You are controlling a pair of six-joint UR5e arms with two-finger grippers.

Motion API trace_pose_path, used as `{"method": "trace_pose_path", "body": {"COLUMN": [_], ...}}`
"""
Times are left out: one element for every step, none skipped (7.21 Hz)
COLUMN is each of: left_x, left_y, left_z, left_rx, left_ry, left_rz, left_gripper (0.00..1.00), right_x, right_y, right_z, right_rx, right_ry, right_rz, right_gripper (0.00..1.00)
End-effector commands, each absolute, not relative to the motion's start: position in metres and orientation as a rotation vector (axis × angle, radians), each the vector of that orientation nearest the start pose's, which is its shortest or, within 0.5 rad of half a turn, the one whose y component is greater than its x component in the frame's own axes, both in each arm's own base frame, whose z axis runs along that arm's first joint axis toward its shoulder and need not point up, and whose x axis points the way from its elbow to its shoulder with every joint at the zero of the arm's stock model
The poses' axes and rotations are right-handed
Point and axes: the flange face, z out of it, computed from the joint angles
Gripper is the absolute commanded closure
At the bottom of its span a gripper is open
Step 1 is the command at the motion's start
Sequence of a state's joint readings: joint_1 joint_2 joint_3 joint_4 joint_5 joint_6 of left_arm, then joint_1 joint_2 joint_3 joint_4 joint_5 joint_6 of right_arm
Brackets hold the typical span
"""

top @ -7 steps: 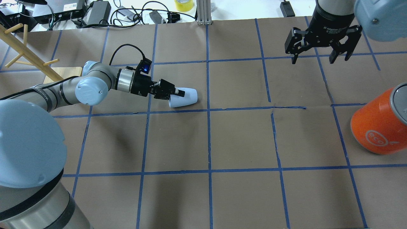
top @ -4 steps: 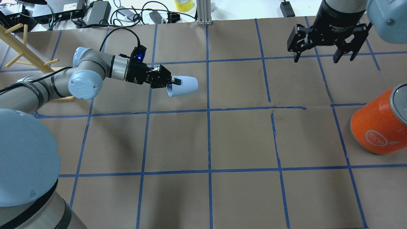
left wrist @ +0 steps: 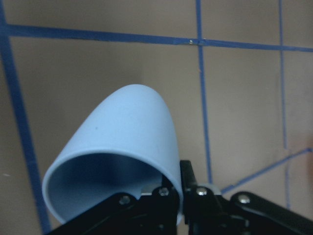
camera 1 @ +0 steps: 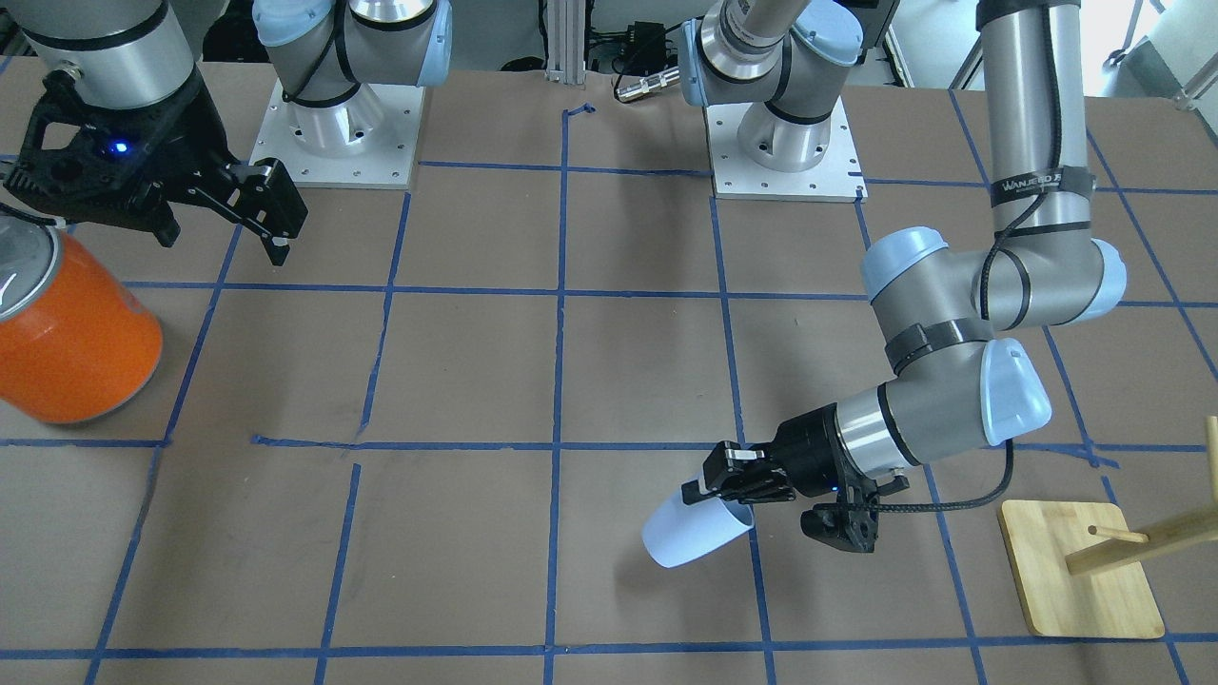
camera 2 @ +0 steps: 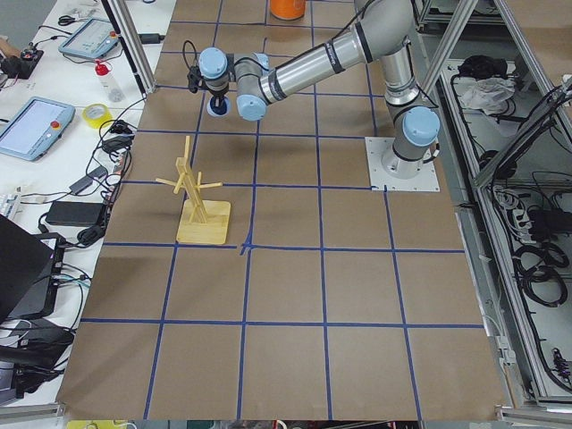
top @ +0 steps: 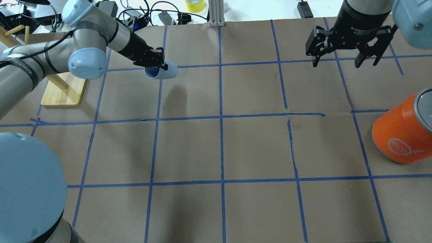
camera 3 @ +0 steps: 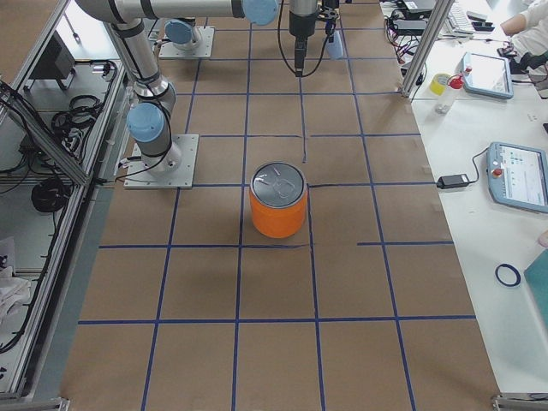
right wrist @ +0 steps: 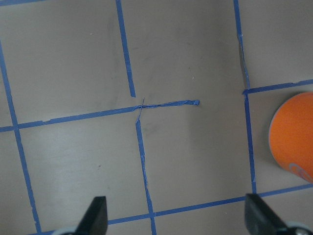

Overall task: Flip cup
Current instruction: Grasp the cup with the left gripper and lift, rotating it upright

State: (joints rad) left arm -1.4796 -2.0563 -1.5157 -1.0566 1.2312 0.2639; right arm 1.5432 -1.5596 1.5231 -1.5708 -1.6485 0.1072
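Note:
The pale blue cup (top: 161,72) hangs in the air above the table, tilted with its mouth partly up, its shadow on the paper below. My left gripper (top: 156,63) is shut on the cup's rim; one finger is inside the mouth. The cup also shows in the front view (camera 1: 693,533), held by the left gripper (camera 1: 718,483), and in the left wrist view (left wrist: 122,156), its open mouth toward the camera. My right gripper (top: 347,59) is open and empty, high over the far right of the table; it also shows in the front view (camera 1: 214,219).
A large orange can (top: 401,133) with a silver top stands at the right edge; it also shows in the front view (camera 1: 71,333). A wooden peg stand on a square base (top: 64,89) stands at the far left. Cables and tape lie beyond the table's far edge.
My left gripper has lifted the cup off the table and carried it up, back and to the left. The right gripper has hardly moved.

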Motion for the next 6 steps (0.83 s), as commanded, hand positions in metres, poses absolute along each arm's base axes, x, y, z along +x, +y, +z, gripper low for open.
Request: {"method": "trace_pose_path", "body": {"left_x": [-0.079,-0.077,-0.074,-0.078,-0.079,-0.079], "left_y": [-0.673,-0.673,-0.675,-0.674,-0.673,-0.673], "left_z": [0.291,0.287,0.275,0.257,0.252,0.25], "left_rx": [0.827,0.902,0.933,0.961,1.02,1.045], "left_ry": [2.876,2.768,2.74,2.733,2.719,2.71], "left_rz": [0.049,0.115,0.142,0.19,0.213,0.228], "left_gripper": [1.0,1.0,1.0,1.0,1.0,1.0], "right_x": [0.111,0.111,0.11,0.111,0.111,0.111], "right_y": [-0.502,-0.502,-0.499,-0.498,-0.498,-0.498], "right_z": [0.506,0.503,0.5,0.501,0.501,0.497], "right_rx": [0.213,0.209,0.198,0.207,0.209,0.212], "right_ry": [3.22,3.216,3.228,3.217,3.219,3.224], "right_rz": [-0.062,-0.052,-0.045,-0.044,-0.045,-0.033], "right_gripper": [0.0,0.0,0.0,0.0,0.0,0.0]}}
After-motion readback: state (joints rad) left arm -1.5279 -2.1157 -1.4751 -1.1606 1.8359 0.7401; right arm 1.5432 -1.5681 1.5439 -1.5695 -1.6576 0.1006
